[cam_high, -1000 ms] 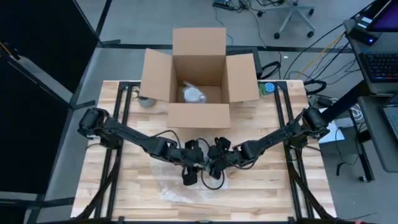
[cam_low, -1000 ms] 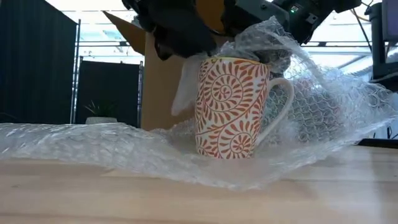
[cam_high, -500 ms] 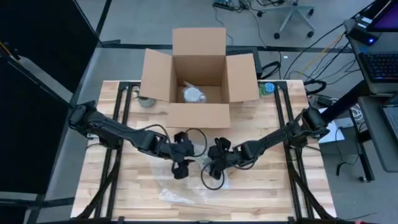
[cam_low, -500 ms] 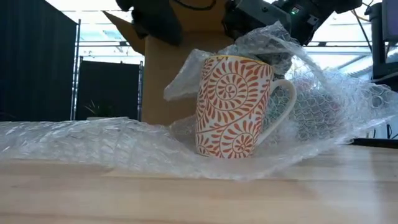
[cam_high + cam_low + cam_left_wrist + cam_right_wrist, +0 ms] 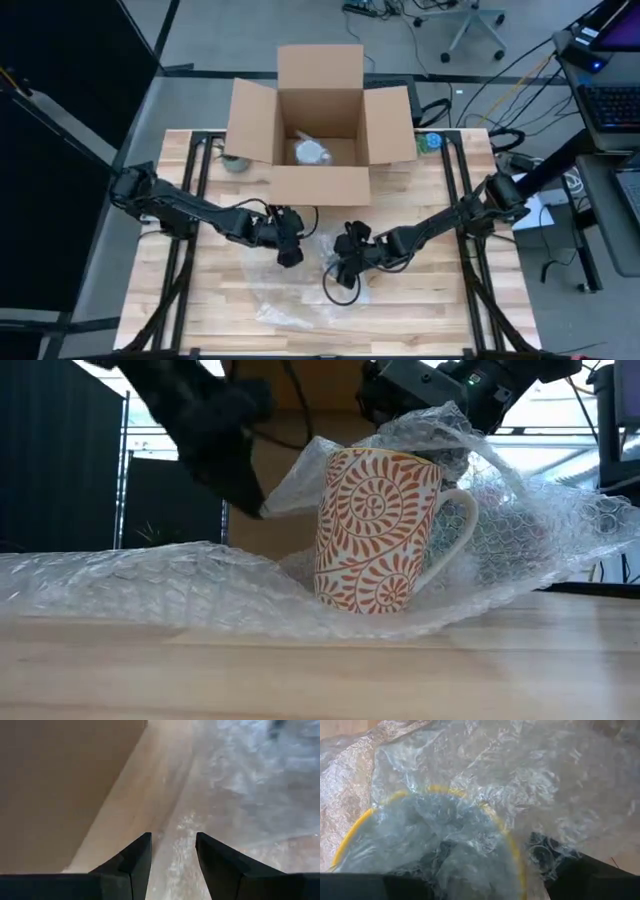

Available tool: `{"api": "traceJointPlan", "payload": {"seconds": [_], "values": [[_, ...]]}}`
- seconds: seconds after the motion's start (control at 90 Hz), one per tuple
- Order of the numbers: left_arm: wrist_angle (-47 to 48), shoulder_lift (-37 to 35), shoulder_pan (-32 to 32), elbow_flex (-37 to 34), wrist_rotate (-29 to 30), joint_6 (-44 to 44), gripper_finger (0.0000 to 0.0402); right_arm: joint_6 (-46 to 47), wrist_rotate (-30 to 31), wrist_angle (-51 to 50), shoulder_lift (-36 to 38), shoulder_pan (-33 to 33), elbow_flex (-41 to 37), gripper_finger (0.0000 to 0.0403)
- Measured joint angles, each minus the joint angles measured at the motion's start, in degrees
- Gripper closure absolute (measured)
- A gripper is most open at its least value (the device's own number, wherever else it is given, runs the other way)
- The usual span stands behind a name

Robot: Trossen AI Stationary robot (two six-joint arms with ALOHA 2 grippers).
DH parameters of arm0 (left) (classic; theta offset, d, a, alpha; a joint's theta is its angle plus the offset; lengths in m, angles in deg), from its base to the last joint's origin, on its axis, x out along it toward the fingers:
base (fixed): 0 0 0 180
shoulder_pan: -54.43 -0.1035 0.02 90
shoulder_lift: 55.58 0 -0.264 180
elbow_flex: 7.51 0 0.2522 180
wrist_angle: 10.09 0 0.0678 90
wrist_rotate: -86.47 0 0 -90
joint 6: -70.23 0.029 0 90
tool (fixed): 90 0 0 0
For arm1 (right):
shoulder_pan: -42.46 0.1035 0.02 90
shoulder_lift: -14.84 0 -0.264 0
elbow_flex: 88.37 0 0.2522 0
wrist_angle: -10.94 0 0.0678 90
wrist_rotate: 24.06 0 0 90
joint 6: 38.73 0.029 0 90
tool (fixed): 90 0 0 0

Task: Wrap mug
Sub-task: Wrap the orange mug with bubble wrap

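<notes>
A white mug (image 5: 375, 530) with orange swirls and a yellow rim stands upright on a sheet of bubble wrap (image 5: 150, 585) spread on the wooden table. The wrap climbs the handle side and covers the mug's mouth (image 5: 440, 835). My right gripper (image 5: 343, 268) is right above the mouth, its fingers buried in the wrap. My left gripper (image 5: 172, 840) stands open just left of the mug (image 5: 240, 470), low over the sheet. Its tip is beside a loose flap (image 5: 290, 485); whether it touches the flap, I cannot tell. My right gripper comes down from above on the bunched wrap over the mug's mouth (image 5: 430, 430). The wrap itself hides the fingers and the place of contact. From the gripper the wrap falls over the handle side down to the table (image 5: 560, 550), and the mug stays on its base.
An open cardboard box (image 5: 320, 120) stands at the table's far middle with a wrapped item (image 5: 310, 152) inside. A grey round thing (image 5: 235, 163) lies left of the box and a small green thing (image 5: 430, 142) right of it. Bare wood lies along the near edge.
My left gripper has drawn away from the mug's rim, toward the table's left and far edges, and has come down beside the mug. The wrap flap that lay against the mug's left side now stands out from it. The right gripper has kept still.
</notes>
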Motion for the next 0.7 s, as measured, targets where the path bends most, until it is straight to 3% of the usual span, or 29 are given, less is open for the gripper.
{"api": "traceJointPlan", "payload": {"seconds": [0.156,0.322,0.7], "values": [[-18.8,0.1,-0.5,-3.1,-5.8,8.5,0.0259,0.0,-0.1,0.3,0.0,0.0,0.0,0.0177],[-29.8,-0.2,2.0,-2.1,-13.4,13.1,0.0259,0.0,-0.1,0.5,0.0,0.0,0.0,0.0177],[-35.6,6.2,4.4,-1.2,-13.7,10.2,0.0259,1.3,-0.5,2.7,-0.2,-1.2,-0.2,0.0177]]}}
